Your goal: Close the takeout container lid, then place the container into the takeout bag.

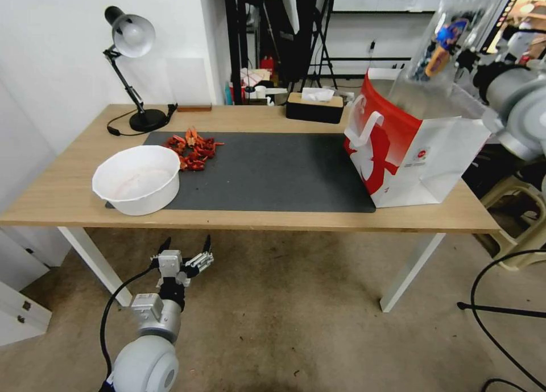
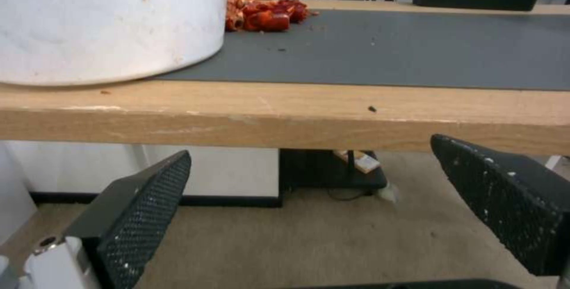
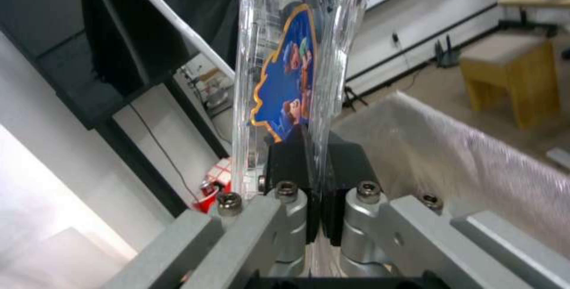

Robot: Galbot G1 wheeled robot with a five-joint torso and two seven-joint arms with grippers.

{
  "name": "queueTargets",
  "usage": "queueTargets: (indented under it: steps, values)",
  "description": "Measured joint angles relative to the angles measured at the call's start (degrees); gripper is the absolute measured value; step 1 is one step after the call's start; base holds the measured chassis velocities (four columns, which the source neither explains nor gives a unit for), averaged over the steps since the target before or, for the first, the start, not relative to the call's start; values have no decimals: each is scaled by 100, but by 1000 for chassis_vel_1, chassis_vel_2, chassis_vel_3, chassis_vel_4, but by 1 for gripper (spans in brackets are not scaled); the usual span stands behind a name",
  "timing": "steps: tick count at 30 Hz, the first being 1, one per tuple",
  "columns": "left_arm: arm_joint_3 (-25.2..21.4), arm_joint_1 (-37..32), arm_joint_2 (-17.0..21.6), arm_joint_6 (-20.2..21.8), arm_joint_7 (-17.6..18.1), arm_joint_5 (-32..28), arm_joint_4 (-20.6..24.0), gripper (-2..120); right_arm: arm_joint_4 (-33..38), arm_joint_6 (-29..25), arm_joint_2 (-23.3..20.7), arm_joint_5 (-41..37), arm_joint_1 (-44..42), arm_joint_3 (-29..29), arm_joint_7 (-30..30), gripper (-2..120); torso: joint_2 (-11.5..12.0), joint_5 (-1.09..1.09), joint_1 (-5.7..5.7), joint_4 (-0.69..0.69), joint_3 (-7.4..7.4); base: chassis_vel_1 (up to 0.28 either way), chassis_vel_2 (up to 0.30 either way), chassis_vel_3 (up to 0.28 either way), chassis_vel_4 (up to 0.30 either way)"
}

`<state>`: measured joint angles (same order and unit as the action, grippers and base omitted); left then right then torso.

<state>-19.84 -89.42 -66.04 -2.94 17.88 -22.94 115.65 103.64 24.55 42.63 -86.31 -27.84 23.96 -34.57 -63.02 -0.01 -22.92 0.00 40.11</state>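
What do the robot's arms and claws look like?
Both arms are silver-grey metal with rounded joints. The left arm has a black cable looping beside it, and its end effector has two black fingers with dotted, mesh-like pads. The right end effector has black fingers on grey metal links with silver bolts.

White wall (image 1: 51, 56), wooden table (image 1: 68, 193), desk lamp (image 1: 132, 36), beige floor (image 1: 296, 324).
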Motion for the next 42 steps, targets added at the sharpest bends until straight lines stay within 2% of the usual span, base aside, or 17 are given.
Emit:
queueTargets:
  steps: [4, 7, 10, 11, 16, 19, 23, 25, 29, 30, 31, 32, 35, 38, 39, 41, 42]
  values:
    - [-20, -55, 1, 2, 27, 0, 11, 100, 59, 91, 22, -370, -120, 121, -133, 0, 0, 0, 0, 0, 0, 0, 0, 0, 0]
    - [-25, -67, -2, 2, 41, 1, 12, 100, 82, 113, 48, -637, -163, 176, -268, 7, 0, 2, 0, 0, 0, 0, 0, 0, 0]
    - [-11, -69, -22, 6, 60, 24, 29, 100, 79, 128, 83, -809, -219, 207, -378, 21, 0, 1, 0, 0, 0, 0, 0, 0, 0]
    - [-11, -69, -22, 6, 60, 24, 29, 100, 79, 128, 83, -809, -219, 207, -378, 21, 0, 1, 0, 0, 0, 0, 0, 0, 0]
    - [8, -87, -29, 25, 84, 49, 51, 100, 56, 175, 87, -835, -286, 209, -404, 39, -1, 1, 0, 0, 0, 0, 0, 0, 0]
    - [8, -95, -27, 34, 98, 57, 69, 100, 33, 178, 97, -770, -321, 199, -384, 54, 0, 1, 0, 1, 0, 0, 0, 0, 0]
    - [8, -101, -27, 57, 102, 58, 92, 100, 43, 131, 108, -740, -329, 194, -303, 63, 0, 1, 0, 1, 0, 0, 0, 0, 0]
    - [4, -112, -28, 68, 102, 59, 114, 100, 99, 81, 109, -714, -330, 185, -249, 74, 0, 1, 0, 0, 0, 0, 0, 0, 0]
    - [-4, -120, -30, 69, 102, 62, 123, 100, 145, 62, 104, -683, -334, 180, -206, 80, 0, 1, 0, 0, 0, 0, 0, 0, 0]
    - [-18, -138, -36, 69, 100, 63, 142, 100, 231, 11, 75, -552, -378, 178, -64, 94, 0, 1, 0, 0, 0, 0, 0, 0, 0]
    - [-18, -138, -36, 69, 100, 63, 142, 100, 231, 11, 75, -552, -378, 178, -64, 94, 0, 1, 0, 0, 0, 0, 0, 0, 0]
    - [-26, -147, -44, 65, 96, 63, 149, 100, 406, -79, 7, -210, -502, 173, 291, 98, 0, 1, -1, 0, 0, 0, 0, 0, 0]
    - [-32, -148, -53, 59, 80, 59, 157, 100, 629, -194, -84, 293, -665, 160, 680, 100, 0, 2, -1, 1, 0, 0, 0, 0, 0]
    - [-52, -148, -65, 49, 45, 55, 170, 100, 960, -444, -237, 1367, -1026, 145, 1338, 100, -1, 2, 0, 0, 0, 0, 0, 0, 0]
    - [-52, -148, -65, 49, 45, 55, 170, 100, 960, -444, -237, 1367, -1026, 145, 1338, 100, -1, 2, 0, 0, 0, 0, 0, 0, 0]
    - [-81, -153, -70, 34, 18, 41, 185, 100, 1242, -721, -350, 2326, -1534, 248, 1945, 100, 0, 0, -1, 0, 0, 0, 0, 0, 0]
    - [-81, -153, -70, 34, 18, 41, 185, 100, 1242, -721, -350, 2326, -1534, 248, 1945, 100, 0, 0, -1, 0, 0, 0, 0, 0, 0]
